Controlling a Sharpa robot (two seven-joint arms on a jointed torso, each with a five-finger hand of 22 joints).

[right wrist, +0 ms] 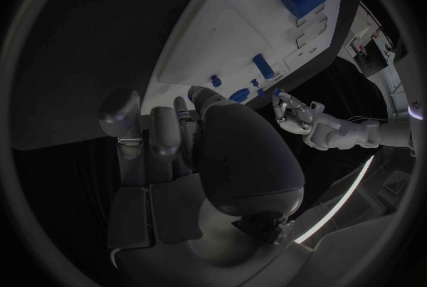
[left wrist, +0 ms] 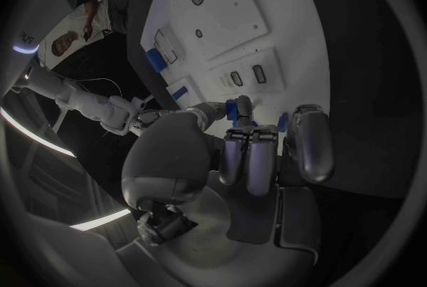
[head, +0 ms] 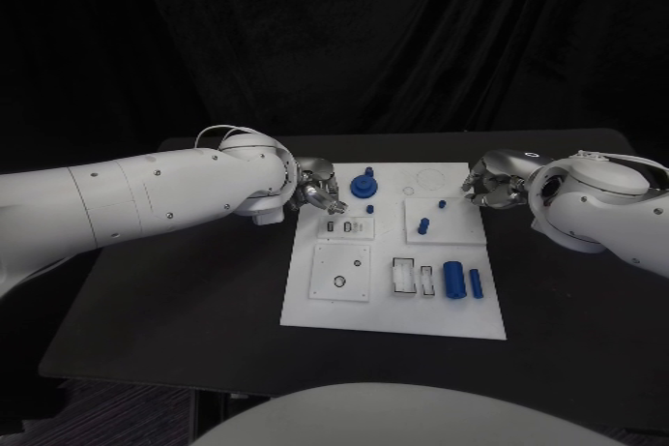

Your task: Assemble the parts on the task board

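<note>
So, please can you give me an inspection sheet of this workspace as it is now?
Surface: black table, white task board in its middle.
Job's things: blue knob part at the board's far edge; two blue cylinders at its near right; small blue pieces between.
Clutter: nothing seen.
Hands: left hand at the board's far left edge; right hand at its far right edge; grip unclear for both.
Cables: white cable looping over the left arm.
Surroundings: dark curtain behind.

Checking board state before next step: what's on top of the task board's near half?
On the near half of the task board, a large blue cylinder and a slimmer blue part lie flat at the right. Beside them are two rectangular slots, contents unclear.
</note>
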